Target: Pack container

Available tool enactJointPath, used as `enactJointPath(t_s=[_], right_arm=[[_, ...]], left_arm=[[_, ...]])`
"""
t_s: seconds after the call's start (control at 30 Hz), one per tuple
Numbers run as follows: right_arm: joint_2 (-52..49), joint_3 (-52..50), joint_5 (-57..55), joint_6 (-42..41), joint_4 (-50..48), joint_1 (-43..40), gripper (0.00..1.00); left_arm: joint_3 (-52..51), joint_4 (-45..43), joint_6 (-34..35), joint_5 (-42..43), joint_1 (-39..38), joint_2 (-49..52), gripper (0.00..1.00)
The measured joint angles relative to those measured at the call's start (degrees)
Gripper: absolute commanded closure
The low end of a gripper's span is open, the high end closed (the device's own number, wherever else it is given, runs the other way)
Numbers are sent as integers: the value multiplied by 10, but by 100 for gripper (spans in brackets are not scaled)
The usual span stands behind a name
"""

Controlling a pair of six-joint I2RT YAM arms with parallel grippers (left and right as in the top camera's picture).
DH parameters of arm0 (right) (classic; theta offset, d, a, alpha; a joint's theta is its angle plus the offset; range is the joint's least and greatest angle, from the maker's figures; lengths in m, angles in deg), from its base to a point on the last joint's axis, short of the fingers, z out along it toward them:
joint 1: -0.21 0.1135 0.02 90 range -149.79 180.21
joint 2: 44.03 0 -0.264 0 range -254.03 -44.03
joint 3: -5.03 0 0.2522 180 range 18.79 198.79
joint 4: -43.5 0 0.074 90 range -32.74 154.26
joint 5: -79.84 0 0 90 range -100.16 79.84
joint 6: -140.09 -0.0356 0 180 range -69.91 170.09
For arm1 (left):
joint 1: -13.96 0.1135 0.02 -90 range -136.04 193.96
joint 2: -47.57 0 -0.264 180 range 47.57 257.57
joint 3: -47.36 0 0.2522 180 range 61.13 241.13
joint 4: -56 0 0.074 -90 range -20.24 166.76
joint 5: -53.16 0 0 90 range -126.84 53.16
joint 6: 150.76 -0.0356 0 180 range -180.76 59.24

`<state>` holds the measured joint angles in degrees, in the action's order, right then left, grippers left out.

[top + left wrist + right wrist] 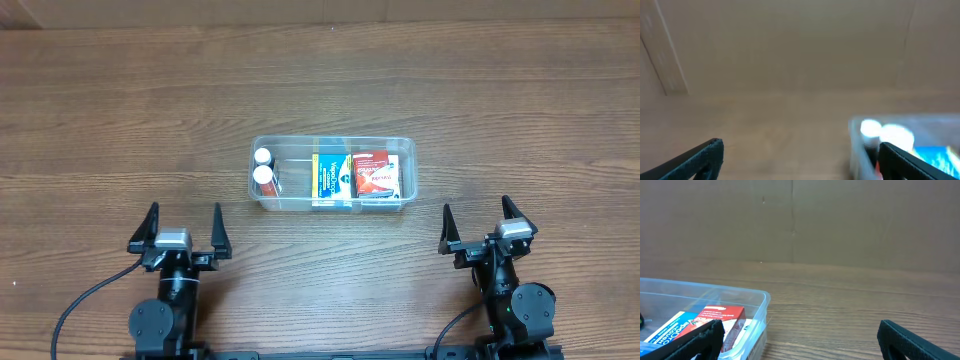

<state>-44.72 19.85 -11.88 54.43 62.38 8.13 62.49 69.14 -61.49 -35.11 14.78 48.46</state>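
Fingers of our left gripper (186,216) stand spread wide with nothing between them; those of our right gripper (477,210) do likewise; both sit at the near edge of the table (120,100); we see the container (290,140) mid-table, apart from both, holding two white-capped bottles (264,176) at its left end, then a blue box (332,178) touching a red box (377,175).
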Motion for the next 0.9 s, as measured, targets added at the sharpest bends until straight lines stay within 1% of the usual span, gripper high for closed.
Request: enactJointPath(t_s=[0.03, 0.13, 0.9], right_arm=[[0, 0, 0, 0, 0, 0, 0], [0, 0, 0, 0, 0, 0, 0], [0, 0, 0, 0, 0, 0, 0]], left_arm=[[-4, 24, -5, 0, 0, 0, 0], [-9, 49, -5, 0, 0, 0, 0], [-9, 49, -5, 0, 0, 0, 0]])
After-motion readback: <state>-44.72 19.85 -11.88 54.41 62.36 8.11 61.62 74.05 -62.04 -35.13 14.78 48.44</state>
